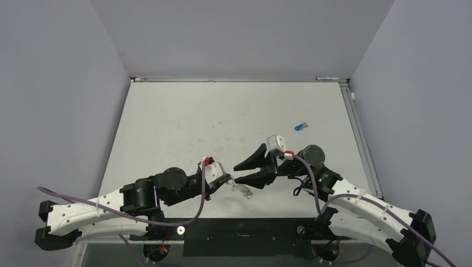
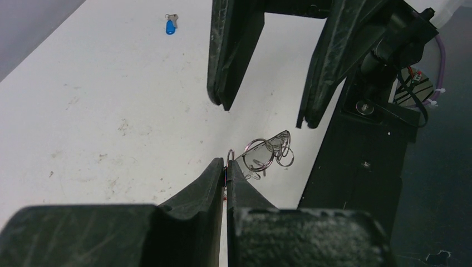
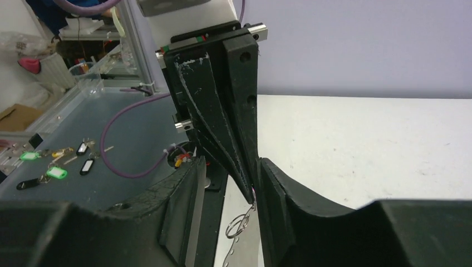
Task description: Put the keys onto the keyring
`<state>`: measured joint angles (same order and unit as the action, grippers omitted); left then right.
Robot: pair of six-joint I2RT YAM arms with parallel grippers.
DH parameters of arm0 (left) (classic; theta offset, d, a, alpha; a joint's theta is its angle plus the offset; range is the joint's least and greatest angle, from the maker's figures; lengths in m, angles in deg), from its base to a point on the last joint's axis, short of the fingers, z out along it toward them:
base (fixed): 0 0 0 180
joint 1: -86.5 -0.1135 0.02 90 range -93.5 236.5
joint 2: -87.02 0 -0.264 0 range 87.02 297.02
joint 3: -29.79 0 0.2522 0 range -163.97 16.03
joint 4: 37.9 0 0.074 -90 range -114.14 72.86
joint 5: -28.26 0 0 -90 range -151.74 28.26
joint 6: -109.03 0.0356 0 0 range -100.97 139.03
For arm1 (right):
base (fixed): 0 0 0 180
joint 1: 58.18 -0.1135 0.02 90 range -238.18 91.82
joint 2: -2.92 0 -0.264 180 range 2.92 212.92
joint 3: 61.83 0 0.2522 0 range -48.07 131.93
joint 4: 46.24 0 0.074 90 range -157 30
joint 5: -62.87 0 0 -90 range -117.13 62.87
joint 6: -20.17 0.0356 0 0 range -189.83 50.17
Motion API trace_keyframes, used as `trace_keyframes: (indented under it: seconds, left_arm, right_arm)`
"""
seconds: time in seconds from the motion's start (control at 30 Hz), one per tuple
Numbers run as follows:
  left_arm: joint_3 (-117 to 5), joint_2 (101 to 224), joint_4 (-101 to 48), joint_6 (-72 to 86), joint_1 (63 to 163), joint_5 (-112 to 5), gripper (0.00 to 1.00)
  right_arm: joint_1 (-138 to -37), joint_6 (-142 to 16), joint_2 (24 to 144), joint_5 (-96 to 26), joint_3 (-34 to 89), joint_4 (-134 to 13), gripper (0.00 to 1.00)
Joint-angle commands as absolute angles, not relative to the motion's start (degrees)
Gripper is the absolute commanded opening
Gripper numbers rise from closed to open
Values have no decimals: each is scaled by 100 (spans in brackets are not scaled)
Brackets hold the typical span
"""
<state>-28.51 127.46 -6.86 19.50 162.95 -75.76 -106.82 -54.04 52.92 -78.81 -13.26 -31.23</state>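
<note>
My left gripper (image 1: 230,181) is shut; in the left wrist view (image 2: 226,166) a thin red sliver, seemingly the red key (image 2: 225,173), shows between its tips. A small wire loop (image 2: 230,154) sticks out at the tips. The keyring (image 1: 244,190) is a cluster of silvery loops just beyond them (image 2: 267,153), near the table's front edge. My right gripper (image 1: 237,173) is open, its jaws either side of the left gripper's tips (image 3: 231,167), and a loop (image 3: 238,225) hangs below those tips. The blue key (image 1: 300,127) lies alone at the far right (image 2: 171,25).
The black mounting plate (image 1: 239,233) runs along the near table edge, right beside the keyring. Grey walls close in the table on three sides. In the right wrist view, spare tagged keys (image 3: 55,172) lie on a dark surface off the table.
</note>
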Motion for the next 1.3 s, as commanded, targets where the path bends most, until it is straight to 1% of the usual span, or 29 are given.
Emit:
trace_keyframes:
  seconds: [0.0,0.3,0.47,0.63,0.77,1.03,1.27]
  left_arm:
    - [-2880,12529,-1094,2027,16318,-7350,0]
    - [-2826,12393,-1052,2000,16317,-7373,0]
    - [-2837,12411,-1036,2009,16312,-7356,0]
    - [-2828,12428,-1034,2009,16314,-7334,0]
    - [-2843,12422,-1021,2013,16314,-7316,0]
    - [-2826,12343,-1048,2018,16314,-7267,0]
    - [-2760,12166,-1182,1991,16306,-6950,0]
  right_arm:
    - [-10922,-6071,5592,-7784,-853,-3508,37]
    - [-11053,-6548,5844,-7408,-587,-4302,30]
    - [-11062,-6631,5926,-7343,-480,-4498,27]
    - [-11091,-6712,6052,-7362,-384,-4653,21]
    - [-11102,-6786,6099,-7360,-360,-4760,15]
    - [-11101,-6939,6144,-7377,-289,-5082,13]
    - [-11109,-7162,6234,-7508,-219,-5302,13]
